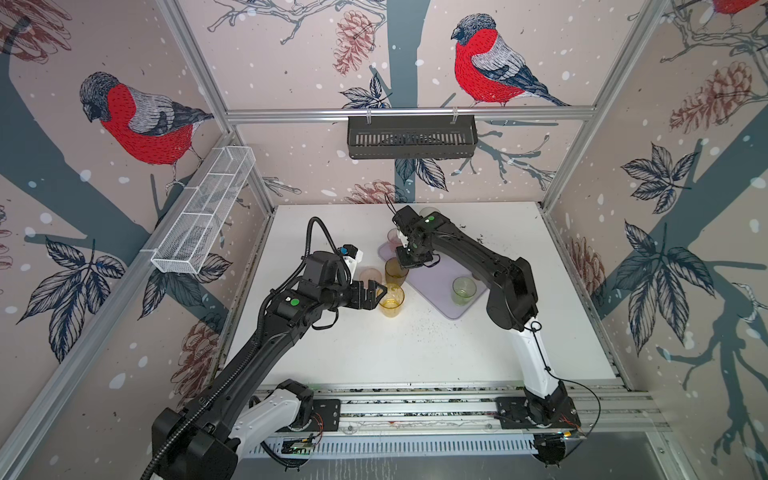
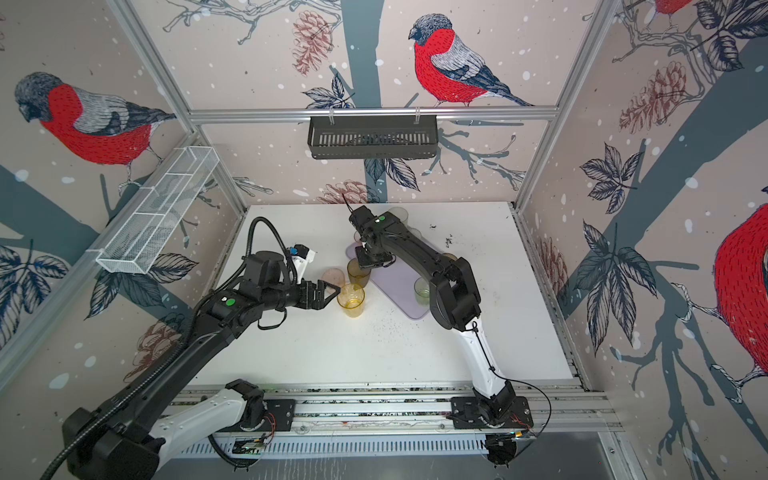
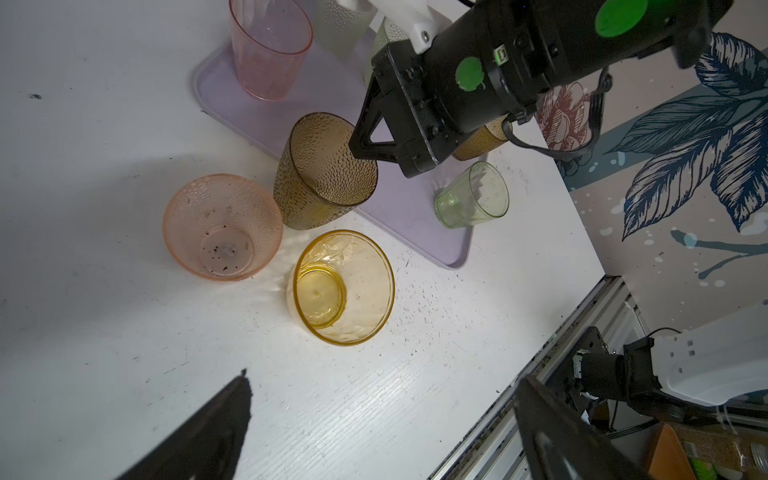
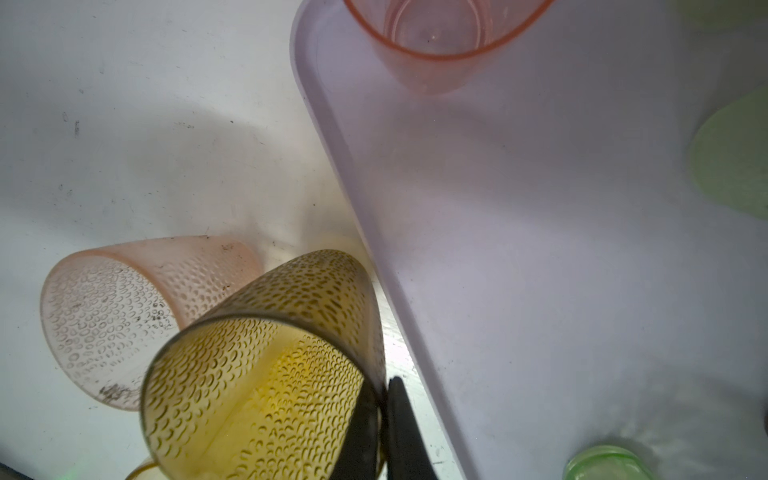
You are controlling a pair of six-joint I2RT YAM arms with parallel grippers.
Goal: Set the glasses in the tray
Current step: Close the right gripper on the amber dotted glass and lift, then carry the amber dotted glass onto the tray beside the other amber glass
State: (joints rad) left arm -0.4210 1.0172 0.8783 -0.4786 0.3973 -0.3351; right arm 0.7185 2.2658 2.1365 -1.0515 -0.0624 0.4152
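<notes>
Fingers of the right gripper (image 4: 381,419) are pinched on the rim wall of the brown dimpled tumbler (image 3: 324,174), one inside and one outside. The glass leans just outside the long edge of the tray (image 3: 409,208). Beside it, also off the tray, stand the pink dimpled tumbler (image 3: 222,226) and the amber-yellow tumbler (image 3: 343,286). The left gripper (image 1: 380,293) hangs with jaws spread wide, holding nothing, just beside the amber-yellow tumbler on its side away from the tray. On the tray stand a smooth pink tumbler (image 3: 268,50) and a green tumbler (image 3: 473,195).
</notes>
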